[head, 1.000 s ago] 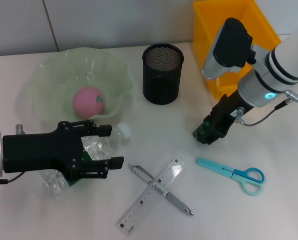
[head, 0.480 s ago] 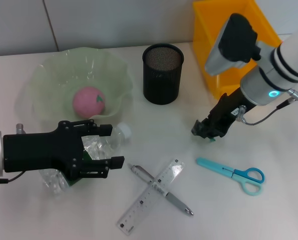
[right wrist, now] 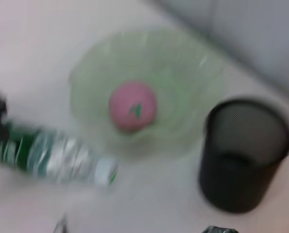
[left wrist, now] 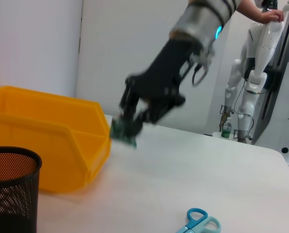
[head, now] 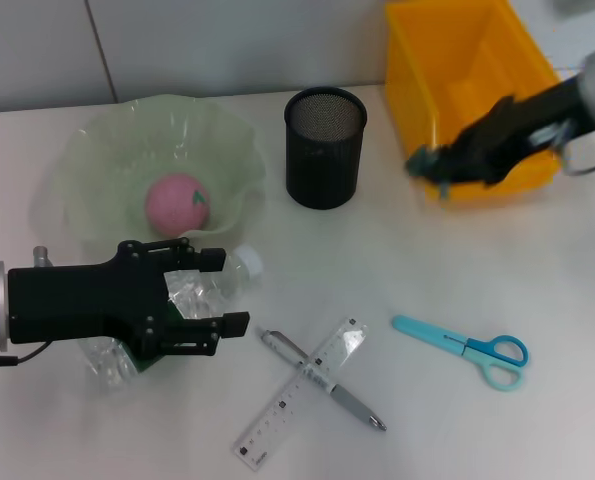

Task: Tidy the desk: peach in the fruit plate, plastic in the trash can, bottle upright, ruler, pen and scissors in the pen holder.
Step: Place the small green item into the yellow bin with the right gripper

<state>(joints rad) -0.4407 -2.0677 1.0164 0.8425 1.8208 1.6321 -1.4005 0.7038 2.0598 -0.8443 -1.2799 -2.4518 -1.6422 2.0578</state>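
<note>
My right gripper [head: 435, 162] is shut on a small green plastic piece [head: 418, 157] and holds it in the air at the front left corner of the yellow bin [head: 447, 60]. The left wrist view shows that gripper [left wrist: 127, 124] with the plastic [left wrist: 122, 132] beside the bin [left wrist: 47, 145]. The pink peach [head: 177, 203] lies in the green fruit plate [head: 97, 160]. The clear bottle [head: 199, 296] lies on its side, and my left gripper [head: 213, 292] is open with its fingers in the air above it. The black mesh pen holder [head: 324, 147] stands mid-table.
The ruler [head: 299, 402] lies crossed over the pen [head: 349, 404] at the front middle. The blue scissors [head: 467, 347] lie to their right. The right wrist view shows the peach [right wrist: 132, 105], the bottle [right wrist: 52, 155] and the pen holder [right wrist: 245, 155].
My right gripper has lifted the green plastic off the table and carried it up and back to the yellow bin. The left arm has not moved.
</note>
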